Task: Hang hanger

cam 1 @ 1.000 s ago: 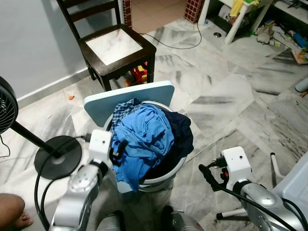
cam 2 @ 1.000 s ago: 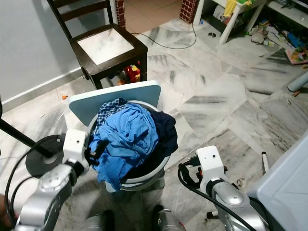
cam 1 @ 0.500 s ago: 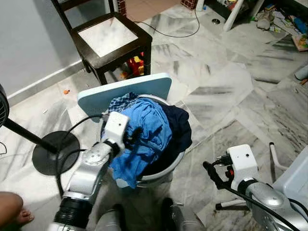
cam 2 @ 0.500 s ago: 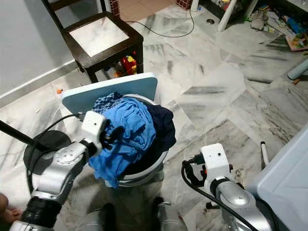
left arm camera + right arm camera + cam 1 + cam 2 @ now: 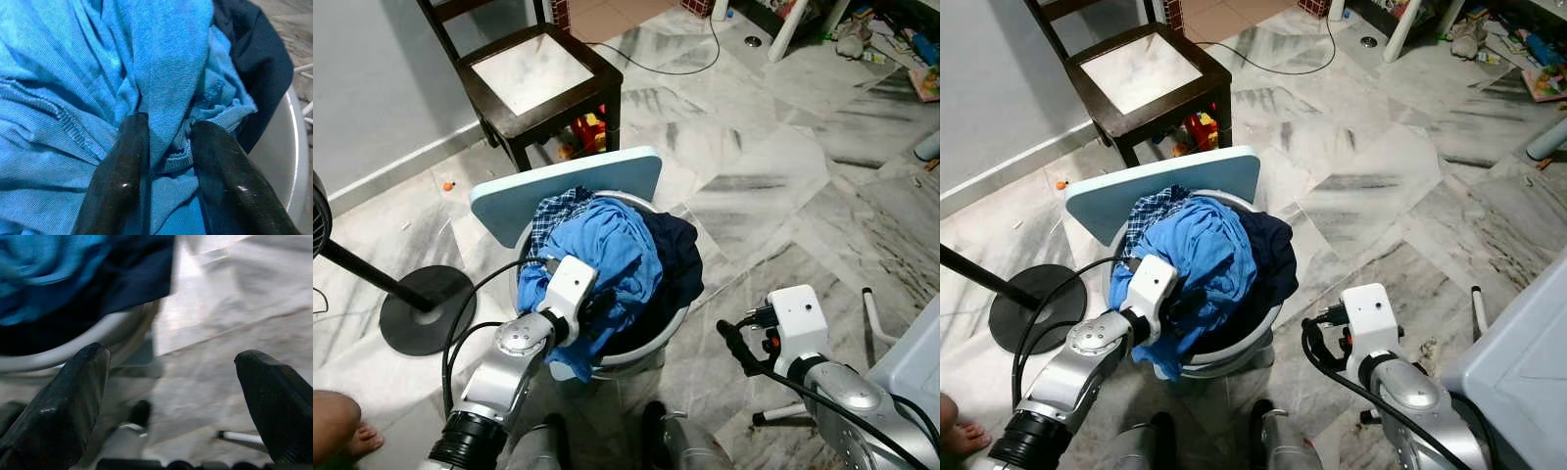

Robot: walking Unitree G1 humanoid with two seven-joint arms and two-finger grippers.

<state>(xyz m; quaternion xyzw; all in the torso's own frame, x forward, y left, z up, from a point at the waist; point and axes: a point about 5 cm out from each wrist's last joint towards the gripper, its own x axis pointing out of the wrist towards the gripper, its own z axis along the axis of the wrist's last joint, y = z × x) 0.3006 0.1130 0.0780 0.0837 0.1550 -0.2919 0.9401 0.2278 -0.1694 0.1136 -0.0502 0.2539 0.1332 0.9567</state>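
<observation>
Gripping blue garment (image 5: 161, 98) atop laundry basket (image 5: 646, 354) at our 12 o'clock | left end effector (image 5: 166, 161) clenched on its fold | right end effector (image 5: 171, 396) released, 3 o'clock | hanger unseen | next: lift garment clear.

A bright blue garment (image 5: 607, 250) lies crumpled atop the heaped laundry basket (image 5: 641, 358) at centre frame, beside a dark navy cloth (image 5: 677, 262). One fold sits pinched between the left gripper (image 5: 168, 126) fingers.

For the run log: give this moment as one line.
left gripper: shut on blue shirt in laundry basket | right gripper: open, beside basket
</observation>
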